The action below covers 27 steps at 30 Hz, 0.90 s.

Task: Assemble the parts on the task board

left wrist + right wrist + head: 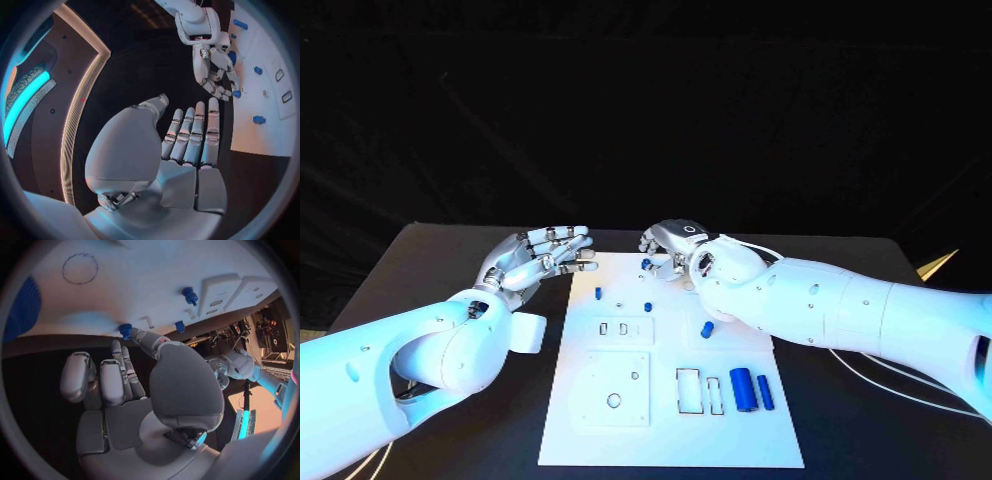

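Note:
The white task board (668,420) lies in the middle of the black table. My right hand (678,245) hovers over its far edge with the fingers partly curled. Its thumb tip (141,335) touches a small blue peg (125,330) that stands on the board; no other finger is on the peg (648,263). My left hand (538,258) is open beside the board's far left corner, with its fingers (194,130) straight and together. More small blue parts (599,294) (648,303) (708,327) sit on the board. Two bigger blue cylinders (743,389) (764,392) lie near the right edge.
The board has two small slots (613,328), a rectangular frame (689,390) and a square plate with a hole (613,390). White cables (877,375) trail over the table at the right. A yellow object (936,265) sits at the table's far right edge.

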Each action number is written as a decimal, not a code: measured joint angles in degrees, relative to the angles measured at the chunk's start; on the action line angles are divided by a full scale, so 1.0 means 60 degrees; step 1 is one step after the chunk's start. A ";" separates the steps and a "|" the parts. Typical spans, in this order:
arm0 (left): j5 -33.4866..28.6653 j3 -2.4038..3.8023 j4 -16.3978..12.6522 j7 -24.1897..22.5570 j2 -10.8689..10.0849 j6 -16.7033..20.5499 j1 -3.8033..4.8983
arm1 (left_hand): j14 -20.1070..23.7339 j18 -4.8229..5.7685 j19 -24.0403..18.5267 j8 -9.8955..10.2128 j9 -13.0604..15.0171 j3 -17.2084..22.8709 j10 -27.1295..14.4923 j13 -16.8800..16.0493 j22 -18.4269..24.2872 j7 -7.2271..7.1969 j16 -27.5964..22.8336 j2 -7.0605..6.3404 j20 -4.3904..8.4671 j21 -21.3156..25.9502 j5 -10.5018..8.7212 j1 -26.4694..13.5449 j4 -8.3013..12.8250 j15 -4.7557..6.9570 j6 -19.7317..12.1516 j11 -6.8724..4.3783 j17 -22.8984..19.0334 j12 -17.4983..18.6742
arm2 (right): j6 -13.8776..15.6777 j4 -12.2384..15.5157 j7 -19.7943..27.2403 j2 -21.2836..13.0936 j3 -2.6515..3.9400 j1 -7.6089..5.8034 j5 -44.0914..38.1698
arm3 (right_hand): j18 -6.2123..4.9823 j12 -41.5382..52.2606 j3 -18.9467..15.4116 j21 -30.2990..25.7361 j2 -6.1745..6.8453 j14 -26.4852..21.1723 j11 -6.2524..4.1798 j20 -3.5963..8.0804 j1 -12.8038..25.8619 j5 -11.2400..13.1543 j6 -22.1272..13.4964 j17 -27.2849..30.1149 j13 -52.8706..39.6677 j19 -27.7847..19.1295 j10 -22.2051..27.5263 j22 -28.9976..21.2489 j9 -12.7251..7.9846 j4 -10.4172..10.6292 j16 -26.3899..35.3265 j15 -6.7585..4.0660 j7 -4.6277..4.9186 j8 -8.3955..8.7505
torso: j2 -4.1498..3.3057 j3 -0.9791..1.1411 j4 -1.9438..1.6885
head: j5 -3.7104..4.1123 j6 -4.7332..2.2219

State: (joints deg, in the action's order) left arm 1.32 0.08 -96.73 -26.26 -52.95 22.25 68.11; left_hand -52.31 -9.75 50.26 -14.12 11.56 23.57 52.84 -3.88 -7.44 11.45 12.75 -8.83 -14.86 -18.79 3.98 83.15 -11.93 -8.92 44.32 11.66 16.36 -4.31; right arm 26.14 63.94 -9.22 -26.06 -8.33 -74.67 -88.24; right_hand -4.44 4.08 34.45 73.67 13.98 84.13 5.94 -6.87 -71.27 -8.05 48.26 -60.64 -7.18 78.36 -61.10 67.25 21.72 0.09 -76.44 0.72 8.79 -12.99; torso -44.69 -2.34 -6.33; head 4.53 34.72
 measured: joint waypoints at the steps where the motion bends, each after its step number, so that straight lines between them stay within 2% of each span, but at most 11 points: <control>1: 0.0000 0.0000 0.0001 0.0002 0.0000 -0.0003 0.0000 | 0.0000 0.0000 0.0000 0.0000 0.0000 0.0000 0.0000 0.0000 0.0000 0.0000 0.0000 0.0000 0.0000 0.0000 0.0000 0.0000 0.0000 0.0000 0.0000 0.0000 0.0000 0.0000 | -0.0001 0.0054 0.0000 -0.0044 0.0000 0.0000 0.0003 | 0.0000 0.0000 -0.0070 -0.0042 0.0023 0.0000 0.0000 0.0000 0.0020 0.0036 -0.0014 0.0022 0.0000 0.0000 0.0000 -0.0039 0.0000 0.0005 0.0020 0.0000 -0.0014 0.0000 | 0.0000 0.0000 0.0001 | -0.0001 0.0001; 6: 0.0000 0.0000 0.0030 0.0006 -0.0021 -0.0014 0.0002 | 0.0000 0.0001 0.0000 0.0000 0.0000 0.0028 0.0000 0.0000 0.0000 0.0000 0.0000 0.0000 0.0001 0.0000 0.0000 0.0000 0.0027 0.0000 0.0000 0.0000 0.0000 0.0000 | -0.0001 0.0462 -0.0003 -0.0424 0.0000 -0.0028 0.0020 | 0.0001 0.0009 -0.0204 -0.0096 0.0025 0.0000 -0.0033 0.0002 0.0022 0.0036 -0.0014 0.0077 0.0000 -0.0069 0.0033 -0.0088 0.0000 0.0003 0.0037 0.0000 -0.0013 0.0000 | 0.0000 0.0009 0.0018 | -0.0050 0.0016; 11: -0.0001 0.0000 0.0060 0.0008 -0.0057 -0.0022 0.0004 | 0.0000 0.0002 0.0000 0.0000 0.0000 0.0027 0.0000 0.0000 0.0000 0.0000 0.0000 0.0000 0.0000 0.0000 0.0000 0.0000 0.0027 0.0000 0.0000 0.0000 -0.0001 0.0000 | 0.0001 0.1212 -0.0031 -0.1207 0.0051 -0.0188 0.0115 | 0.0001 0.0297 -0.0319 -0.0069 -0.0030 0.0000 -0.0084 0.0073 -0.0033 -0.0065 0.0235 0.0168 -0.0053 0.0004 -0.0299 0.0066 0.0039 0.0031 0.0114 0.0000 0.0016 -0.0001 | 0.0004 0.0030 0.0057 | -0.0063 -0.0017; 14: -0.0002 0.0000 0.0069 0.0008 -0.0072 -0.0031 0.0006 | 0.0000 0.0003 0.0000 0.0000 0.0000 0.0027 0.0000 0.0001 0.0000 0.0000 0.0000 0.0000 0.0000 0.0000 0.0000 0.0000 0.0027 0.0000 0.0000 0.0000 -0.0001 0.0000 | 0.0003 0.1734 -0.0059 -0.1828 0.0095 -0.0328 0.0257 | 0.0002 0.0409 -0.0300 0.0224 -0.0024 0.0000 -0.0108 0.0097 -0.0027 -0.0113 0.0296 -0.0196 -0.0085 0.0243 -0.0764 0.0438 0.0039 0.0122 -0.0080 -0.0001 0.0036 0.0013 | 0.0011 0.0042 0.0088 | -0.0047 -0.0038; 17: -0.0002 0.0000 0.0069 0.0007 -0.0087 -0.0042 0.0007 | 0.0000 0.0004 0.0000 0.0000 0.0000 0.0027 0.0000 0.0000 0.0000 0.0000 0.0000 0.0000 0.0000 0.0000 0.0000 0.0000 0.0027 0.0000 0.0000 0.0000 0.0008 0.0000 | -0.0011 0.2282 -0.0098 -0.2455 0.0124 -0.0444 0.0439 | 0.0001 0.0522 -0.0597 0.0487 0.0261 0.0000 -0.0116 0.0092 0.0259 -0.0228 0.0339 -0.0710 -0.0143 0.0439 -0.1200 0.0789 0.0026 0.0379 -0.0382 0.0000 0.0050 0.0177 | 0.0016 0.0058 0.0123 | -0.0027 -0.0060; 19: -0.0002 0.0000 0.0068 0.0006 -0.0093 -0.0052 0.0007 | 0.0000 0.0003 0.0000 0.0000 0.0000 0.0027 0.0000 0.0000 0.0001 0.0000 0.0000 0.0000 0.0000 0.0000 0.0000 0.0000 0.0027 0.0000 0.0000 0.0000 0.0008 0.0000 | -0.0069 0.2640 -0.0130 -0.2877 0.0145 -0.0498 0.0607 | 0.0003 0.0725 -0.1249 0.0801 0.0266 -0.0014 -0.0154 0.0108 0.0263 -0.0232 0.0294 -0.1382 -0.0340 0.0662 -0.1672 0.1170 0.0005 0.0499 -0.0758 -0.0015 0.0095 0.0310 | 0.0016 0.0070 0.0146 | -0.0017 -0.0082; 20: -0.0002 0.0000 0.0067 0.0006 -0.0093 -0.0058 0.0007 | 0.0000 0.0002 0.0000 0.0000 0.0000 0.0027 0.0000 0.0000 0.0001 0.0000 0.0000 0.0000 0.0000 0.0000 0.0000 0.0000 0.0027 0.0000 0.0000 0.0000 0.0008 0.0000 | -0.0113 0.2766 -0.0148 -0.3038 0.0151 -0.0515 0.0692 | 0.0084 0.0889 -0.1874 0.0940 0.0132 -0.0034 -0.0184 0.0146 0.0073 -0.0232 0.0239 -0.1640 -0.0571 0.0733 -0.1907 0.1241 -0.0010 0.0591 -0.0915 -0.0050 0.0097 0.0421 | 0.0017 0.0076 0.0158 | -0.0011 -0.0091; 22: -0.0003 0.0000 0.0064 0.0003 -0.0092 -0.0071 0.0007 | 0.0000 0.0003 0.0000 0.0000 0.0000 0.0027 0.0000 0.0000 0.0001 0.0000 0.0000 0.0000 0.0000 0.0000 0.0000 0.0000 0.0027 0.0000 0.0000 0.0000 0.0008 0.0000 | -0.0232 0.2932 -0.0187 -0.3297 0.0157 -0.0536 0.0884 | 0.0162 0.1135 -0.2602 0.1089 -0.0016 -0.0028 -0.0264 0.0208 -0.0229 -0.0230 0.0165 -0.1913 -0.0907 0.0794 -0.2145 0.1281 -0.0014 0.0742 -0.1076 -0.0118 0.0077 0.0528 | 0.0017 0.0092 0.0178 | 0.0001 -0.0106; 25: -0.0003 0.0000 0.0063 0.0001 -0.0092 -0.0092 0.0008 | 0.0000 0.0003 0.0000 0.0000 0.0000 0.0027 0.0000 0.0000 0.0001 0.0000 0.0000 0.0000 0.0000 0.0000 0.0000 0.0000 0.0027 0.0000 0.0000 0.0000 0.0008 0.0000 | -0.0516 0.3080 -0.0258 -0.3625 0.0164 -0.0555 0.1221 | 0.0162 0.2011 -0.3758 0.1304 -0.0198 -0.0017 -0.0475 0.0321 -0.0720 0.0093 0.0026 -0.2229 -0.1837 0.0906 -0.2535 0.1283 -0.0005 0.1121 -0.1245 -0.0263 -0.0091 0.0658 | 0.0017 0.0112 0.0196 | 0.0008 -0.0126; 26: -0.0003 0.0000 0.0063 0.0001 -0.0092 -0.0097 0.0008 | 0.0000 0.0003 0.0000 0.0000 0.0000 0.0027 0.0000 0.0001 0.0001 0.0000 0.0000 0.0000 0.0000 0.0000 0.0000 0.0000 0.0027 0.0000 0.0000 0.0000 0.0008 0.0000 | -0.0598 0.3095 -0.0280 -0.3686 0.0165 -0.0558 0.1308 | 0.0161 0.2891 -0.4393 0.1378 -0.0308 -0.0017 -0.0538 0.0324 -0.1112 0.0130 -0.0019 -0.2327 -0.2819 0.0910 -0.2290 0.1283 0.0033 0.1485 -0.1320 -0.0263 -0.0146 0.0692 | 0.0017 0.0112 0.0200 | 0.0016 -0.0128; 27: -0.0003 0.0000 0.0063 0.0000 -0.0092 -0.0105 0.0008 | 0.0000 0.0003 0.0000 0.0000 0.0000 0.0027 0.0000 0.0001 0.0001 0.0000 0.0000 0.0000 0.0000 0.0000 0.0000 0.0000 0.0027 0.0000 0.0000 0.0000 0.0008 0.0000 | -0.0702 0.3103 -0.0308 -0.3748 0.0165 -0.0561 0.1417 | 0.0196 0.4314 -0.4839 0.1460 -0.0359 -0.0017 -0.0496 0.0324 -0.1486 0.0129 -0.0063 -0.2366 -0.4330 0.0910 -0.1893 0.1283 0.0085 0.1979 -0.1419 -0.0262 -0.0145 0.0711 | 0.0017 0.0116 0.0201 | 0.0017 -0.0129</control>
State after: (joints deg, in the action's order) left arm 1.30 0.08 -96.36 -26.26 -53.50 21.62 68.15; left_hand -52.31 -9.73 50.26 -14.12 11.56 23.73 52.84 -3.88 -7.44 11.45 12.75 -8.83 -14.86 -18.78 3.98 83.15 -11.77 -8.92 44.32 11.67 16.41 -4.31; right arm 21.93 82.56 -11.07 -48.55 -7.34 -78.03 -79.73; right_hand -3.27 29.96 5.41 82.43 11.83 84.02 2.97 -4.93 -80.18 -7.28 47.88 -74.83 -33.16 83.82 -72.45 74.95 22.23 11.96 -84.96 -0.85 7.92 -8.72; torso -44.59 -1.64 -5.13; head 4.64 33.94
